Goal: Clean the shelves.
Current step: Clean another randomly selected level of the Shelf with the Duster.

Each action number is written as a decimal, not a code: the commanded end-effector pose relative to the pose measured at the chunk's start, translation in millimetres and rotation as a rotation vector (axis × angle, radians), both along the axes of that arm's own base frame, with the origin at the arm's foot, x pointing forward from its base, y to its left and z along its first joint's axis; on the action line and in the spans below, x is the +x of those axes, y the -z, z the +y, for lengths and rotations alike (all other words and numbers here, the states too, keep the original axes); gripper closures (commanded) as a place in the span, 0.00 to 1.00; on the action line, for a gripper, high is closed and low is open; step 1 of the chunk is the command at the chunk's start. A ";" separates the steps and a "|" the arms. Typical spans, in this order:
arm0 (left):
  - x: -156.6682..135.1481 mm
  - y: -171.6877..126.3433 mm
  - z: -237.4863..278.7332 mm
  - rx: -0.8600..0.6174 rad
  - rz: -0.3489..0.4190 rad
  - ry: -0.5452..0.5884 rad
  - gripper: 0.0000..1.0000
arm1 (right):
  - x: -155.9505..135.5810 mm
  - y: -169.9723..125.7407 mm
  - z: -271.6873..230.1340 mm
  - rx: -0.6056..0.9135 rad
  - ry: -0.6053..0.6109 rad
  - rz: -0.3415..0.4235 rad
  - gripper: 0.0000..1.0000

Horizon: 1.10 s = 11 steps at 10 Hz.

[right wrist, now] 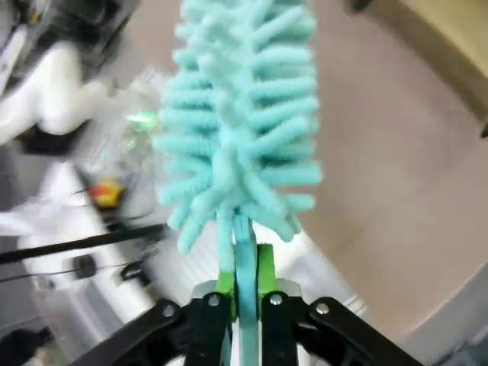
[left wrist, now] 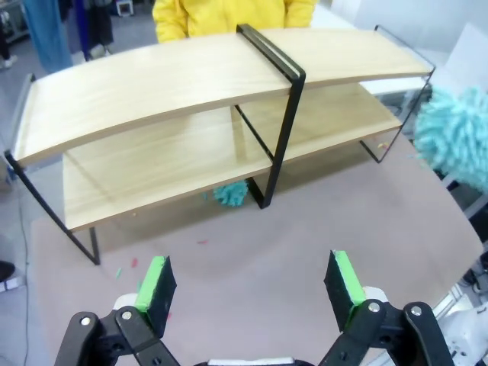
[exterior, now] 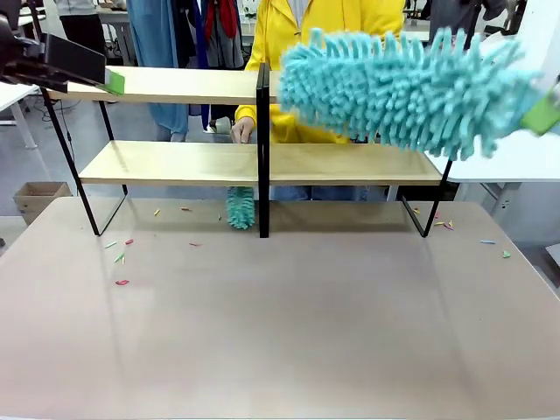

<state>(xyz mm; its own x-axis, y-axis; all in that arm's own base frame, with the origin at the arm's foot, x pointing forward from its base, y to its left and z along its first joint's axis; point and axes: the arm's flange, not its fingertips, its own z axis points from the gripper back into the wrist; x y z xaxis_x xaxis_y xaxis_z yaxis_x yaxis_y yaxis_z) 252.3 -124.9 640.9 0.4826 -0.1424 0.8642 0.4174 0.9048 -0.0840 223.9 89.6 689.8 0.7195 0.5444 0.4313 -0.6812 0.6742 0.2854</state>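
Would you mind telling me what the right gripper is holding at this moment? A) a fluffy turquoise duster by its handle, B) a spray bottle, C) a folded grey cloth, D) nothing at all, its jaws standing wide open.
A: in the right wrist view the right gripper is shut on the slim handle of the turquoise duster, whose fluffy head rises just beyond the green pads.

Front camera faces the shelves (exterior: 262,162) across the table; left wrist camera overlooks them from above.

Lab: white tables (exterior: 516,157), hanging clothes (exterior: 162,35), cardboard box (exterior: 35,197).
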 end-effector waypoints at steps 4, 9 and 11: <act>0.7 -0.3 0.8 -0.001 0.000 -0.004 0.00 | 2.7 27.3 -5.5 0.006 0.057 -0.140 1.00; 0.7 -0.3 0.8 -0.001 0.000 -0.004 0.00 | 24.4 41.3 -51.3 0.136 -0.031 -0.146 0.88; 0.7 -0.3 0.8 -0.001 0.000 -0.004 0.00 | 8.8 34.9 -118.3 0.148 -0.074 -0.176 0.88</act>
